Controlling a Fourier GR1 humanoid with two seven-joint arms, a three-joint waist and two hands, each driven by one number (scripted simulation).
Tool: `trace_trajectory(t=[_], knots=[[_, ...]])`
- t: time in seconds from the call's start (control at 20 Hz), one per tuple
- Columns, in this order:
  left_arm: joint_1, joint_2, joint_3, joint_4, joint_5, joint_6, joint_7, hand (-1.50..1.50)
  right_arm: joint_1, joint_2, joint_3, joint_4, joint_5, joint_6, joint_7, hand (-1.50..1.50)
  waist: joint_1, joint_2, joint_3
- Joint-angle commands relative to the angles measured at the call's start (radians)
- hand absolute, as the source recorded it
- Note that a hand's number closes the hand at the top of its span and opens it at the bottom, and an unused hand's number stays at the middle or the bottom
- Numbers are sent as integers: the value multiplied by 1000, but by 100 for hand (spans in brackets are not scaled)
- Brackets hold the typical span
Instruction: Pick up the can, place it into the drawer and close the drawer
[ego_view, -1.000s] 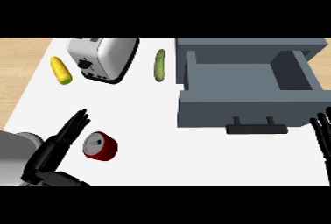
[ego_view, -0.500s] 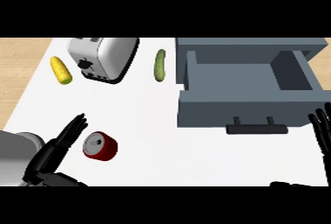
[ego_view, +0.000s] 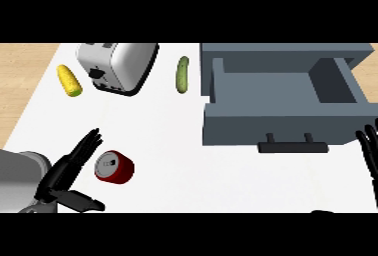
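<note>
Counter (ego_view: 184, 155): white top | back-left: toaster (ego_view: 118, 65), corn cob (ego_view: 69, 80) | back-middle: cucumber (ego_view: 181, 73) | front-left: red can (ego_view: 114, 167) | right: open grey drawer (ego_view: 280, 127)

A silver toaster (ego_view: 117, 66) sits between a corn cob (ego_view: 69, 81) and a cucumber (ego_view: 181, 74) on the white counter (ego_view: 177, 150).

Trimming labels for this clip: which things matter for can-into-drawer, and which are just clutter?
Job: can; drawer, open; left hand, open beside the can; right hand, resting at the right edge.
Lying about: toaster; corn cob; cucumber.
</note>
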Motion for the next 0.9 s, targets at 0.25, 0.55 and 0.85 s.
trace_trajectory(t=[0.25,0.55,0.85], knots=[[-40,-5,-7,67,-13,24,-40,-150,-9,7,0,-71,-21,-7,75,-150,1,0,0],[-104,-12,-15,124,-16,30,-19,-150,35,15,-11,-105,-16,6,72,-150,0,-1,0],[-117,-65,-36,124,-3,53,8,-150,27,37,12,-57,27,2,28,-150,2,-1,0]])
